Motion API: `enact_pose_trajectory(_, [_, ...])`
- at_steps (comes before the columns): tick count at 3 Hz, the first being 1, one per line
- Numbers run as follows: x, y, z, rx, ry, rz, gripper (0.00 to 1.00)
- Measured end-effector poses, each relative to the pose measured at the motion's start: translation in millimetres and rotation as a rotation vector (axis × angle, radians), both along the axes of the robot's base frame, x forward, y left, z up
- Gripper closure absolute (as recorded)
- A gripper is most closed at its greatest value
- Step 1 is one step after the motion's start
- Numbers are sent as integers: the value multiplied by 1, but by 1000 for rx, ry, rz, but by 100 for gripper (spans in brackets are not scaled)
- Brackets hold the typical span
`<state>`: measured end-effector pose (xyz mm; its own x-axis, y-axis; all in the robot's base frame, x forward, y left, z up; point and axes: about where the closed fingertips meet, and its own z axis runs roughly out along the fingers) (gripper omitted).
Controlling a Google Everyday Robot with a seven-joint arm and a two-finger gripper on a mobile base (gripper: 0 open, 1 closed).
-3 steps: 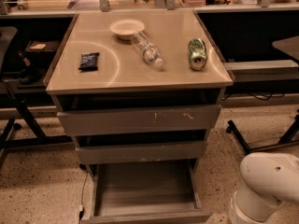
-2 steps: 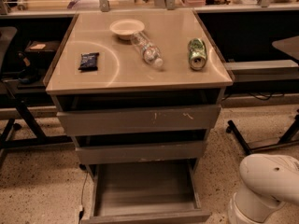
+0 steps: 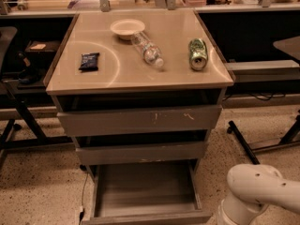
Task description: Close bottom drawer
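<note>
The bottom drawer (image 3: 145, 191) is pulled far out at the foot of the grey cabinet, its grey streaked floor bare and its plain front panel (image 3: 147, 218) at the lower edge of the view. Above it are the medium-width drawer (image 3: 140, 152) and the widest drawer (image 3: 139, 120) with pale scratches, both slightly out. A white arm segment (image 3: 258, 196) shows at the lower right, beside the drawer's right corner. The gripper itself is out of view.
On the cabinet top lie a white bowl (image 3: 127, 28), a clear plastic bottle (image 3: 147, 50) on its side, a green can (image 3: 198, 54) and a dark snack packet (image 3: 89, 61). Black table legs (image 3: 243, 142) stand on the floor at right, chair legs at left.
</note>
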<state>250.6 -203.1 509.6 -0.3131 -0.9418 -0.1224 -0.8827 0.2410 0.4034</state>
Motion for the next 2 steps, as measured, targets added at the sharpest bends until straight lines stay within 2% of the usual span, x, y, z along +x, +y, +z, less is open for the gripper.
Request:
enact_pose_trajectory(1, [23,16,-62,78,3,-20,100])
enact_pose_trajectory(2, [35,33,-116,169,45,-46,100])
